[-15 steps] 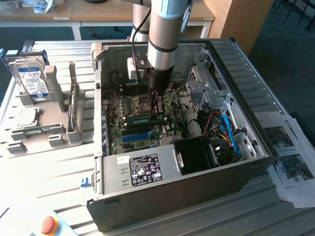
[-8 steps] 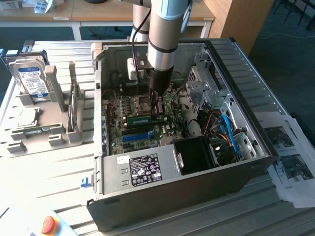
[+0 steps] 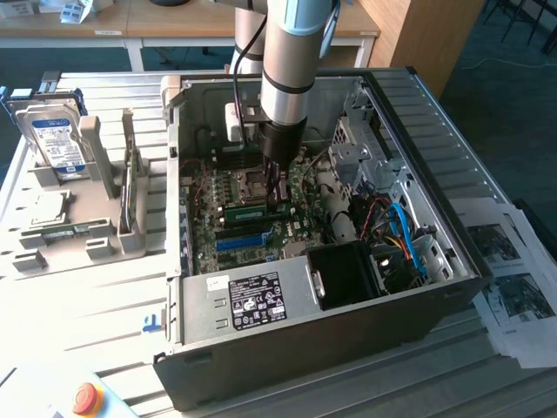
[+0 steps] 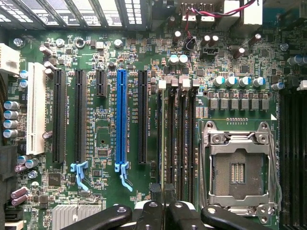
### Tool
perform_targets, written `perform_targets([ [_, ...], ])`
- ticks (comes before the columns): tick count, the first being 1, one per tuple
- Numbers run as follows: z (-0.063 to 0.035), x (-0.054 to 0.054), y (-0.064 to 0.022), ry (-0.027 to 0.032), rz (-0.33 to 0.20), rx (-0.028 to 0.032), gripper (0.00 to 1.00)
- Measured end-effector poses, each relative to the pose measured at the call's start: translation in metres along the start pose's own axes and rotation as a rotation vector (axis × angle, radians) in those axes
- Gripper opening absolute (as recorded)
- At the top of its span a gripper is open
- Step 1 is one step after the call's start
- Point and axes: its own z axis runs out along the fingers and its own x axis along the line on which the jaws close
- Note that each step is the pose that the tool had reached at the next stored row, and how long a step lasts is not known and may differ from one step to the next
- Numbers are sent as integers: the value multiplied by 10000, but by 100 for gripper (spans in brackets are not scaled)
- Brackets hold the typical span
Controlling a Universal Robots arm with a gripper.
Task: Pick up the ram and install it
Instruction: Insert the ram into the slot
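Gripper (image 4: 163,213): pinched shut on the top edge of the ram (image 4: 160,139), which ran edge-on out from between the fingers.
Ram: it stood on its thin edge along the outermost of the DIMM slots (image 4: 180,143), on the blue expansion slot (image 4: 121,115) side. It was down at the slot, but I couldn't tell if it was fully seated.
Why that grip: probably so the contact edge went in square.
Other slots: looked bare, right beside the open CPU socket (image 4: 237,167).
Arm (image 3: 291,52): pointed straight down into the box, wrist vertical over the motherboard (image 3: 209,231).
Case (image 3: 261,300): lay on its side, open face up, which suits a top-down reach.
Hard drive (image 3: 54,139): parked upright in a grey holder, well apart on the exterior view's left.
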Motion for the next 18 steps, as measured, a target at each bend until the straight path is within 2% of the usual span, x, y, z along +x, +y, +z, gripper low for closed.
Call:
perform_targets([
  [8, 0, 0, 0, 0, 0, 0, 13],
  [9, 0, 0, 0, 0, 0, 1, 18],
  [10, 0, 0, 0, -1, 0, 1, 18],
  [11, 0, 0, 0, -1, 1, 1, 25],
  [14, 0, 0, 0, 0, 0, 0, 31],
  [15, 0, 0, 0, 0, 0, 0, 37],
  [18, 0, 0, 0, 0, 0, 0, 37],
])
